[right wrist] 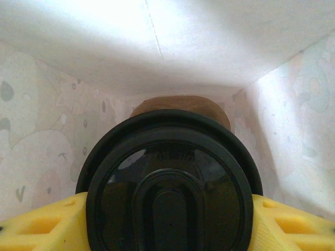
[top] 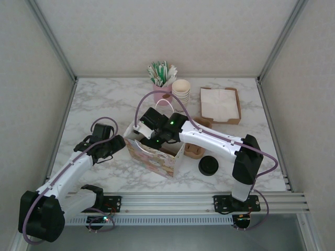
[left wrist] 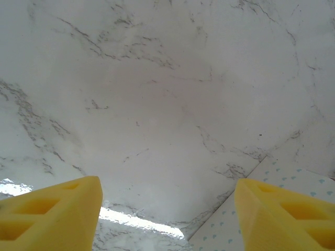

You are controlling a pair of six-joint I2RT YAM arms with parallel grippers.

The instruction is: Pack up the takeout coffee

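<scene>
**Top external view.** A patterned paper bag stands open on the marble surface. The right arm reaches over the bag's right rim, and the right gripper points down into the bag's mouth. The left gripper sits just beside the bag's left wall. A loose black lid lies to the right of the bag, near its front corner. Behind the bag stand a stack of lidless cups and a pink holder of stirrers. A tray of napkins lies behind the bag and to its right.

**Left wrist view.** The left gripper is spread wide and holds nothing. Mostly the surface lies between its yellow fingers. A wall of the bag shows beside the right-hand finger.

**Right wrist view.** The right gripper clamps the takeout coffee between its fingers, one on each side of the black lid. The cup is inside the bag, enclosed by its walls. A brown rounded object lies behind the cup; its identity cannot be determined.
</scene>
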